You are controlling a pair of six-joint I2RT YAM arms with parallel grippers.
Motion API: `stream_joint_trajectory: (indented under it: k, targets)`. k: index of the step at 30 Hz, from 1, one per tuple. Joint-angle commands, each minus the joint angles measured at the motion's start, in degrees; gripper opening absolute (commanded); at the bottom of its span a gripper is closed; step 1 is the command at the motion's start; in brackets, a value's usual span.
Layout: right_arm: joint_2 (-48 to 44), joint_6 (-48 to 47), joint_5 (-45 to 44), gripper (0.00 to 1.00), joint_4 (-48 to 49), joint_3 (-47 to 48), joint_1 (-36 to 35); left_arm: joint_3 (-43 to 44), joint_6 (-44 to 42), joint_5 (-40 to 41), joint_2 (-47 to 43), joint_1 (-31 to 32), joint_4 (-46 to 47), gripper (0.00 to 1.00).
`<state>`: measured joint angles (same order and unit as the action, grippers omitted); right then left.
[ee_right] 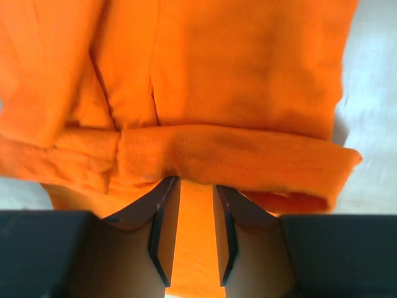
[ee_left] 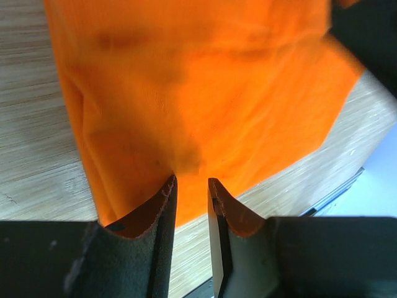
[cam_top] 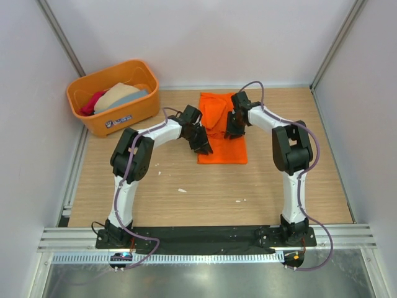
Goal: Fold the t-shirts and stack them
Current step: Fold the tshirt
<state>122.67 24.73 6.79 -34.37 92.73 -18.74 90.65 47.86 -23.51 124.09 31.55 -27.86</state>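
Shirt [cam_top: 223,152] in orange lies partly folded on the desk [cam_top: 205,192], the left gripper [ee_left: 191,180] pinching its left edge and the right gripper [ee_right: 195,181] open at a folded hem.

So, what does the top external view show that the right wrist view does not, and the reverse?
Only the top external view shows the orange tub holding the other shirts, and the left gripper. Only the right wrist view shows the stitched hem of a fold, lying across just above the fingertips. Both show the orange t-shirt and the right gripper on it.
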Motion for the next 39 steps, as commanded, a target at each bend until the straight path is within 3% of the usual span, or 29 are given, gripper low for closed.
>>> stream_joint_trajectory:
  k: [1, 7, 9, 13, 19, 27, 31, 39]
  targets:
    - [2.39, -1.79, -4.76, 0.35, 0.45, 10.17, 0.02, -0.21, -0.13, 0.48, -1.74, 0.27, 1.31, 0.27]
    - [10.99, -1.7, -7.58, 0.45, -8.95, 33.61, 0.99, 4.17, -2.06, 2.33, -3.51, 0.0, -2.2, 0.32]
    - [11.19, -1.53, -4.18, 0.46, -12.03, 35.59, 0.99, 6.37, -3.02, 2.59, -2.9, -0.26, -3.17, 0.37]
    - [2.61, -0.74, -1.52, 0.49, -10.46, 26.12, 1.16, 14.7, -4.35, -0.03, 2.62, -1.14, -4.31, 0.38]
    - [-6.82, -0.3, 3.93, 0.49, -7.21, 10.39, 4.06, 20.26, -5.14, -1.37, 8.53, -1.75, -3.08, 0.35]
    - [-12.72, 5.14, 18.6, 0.15, 4.39, -9.9, 5.65, 26.42, -4.35, -2.07, 14.68, -4.13, -0.62, 0.33]
    - [-13.69, 6.91, 21.95, 0.11, 10.45, -16.78, 5.65, 28.17, -1.89, -4.35, 16.88, -5.18, 2.1, 0.33]
    - [-12.37, 6.12, 24.41, 0.11, 11.17, -19.6, 5.82, 28.62, 2.06, -6.37, 18.11, -5.45, 7.37, 0.34]
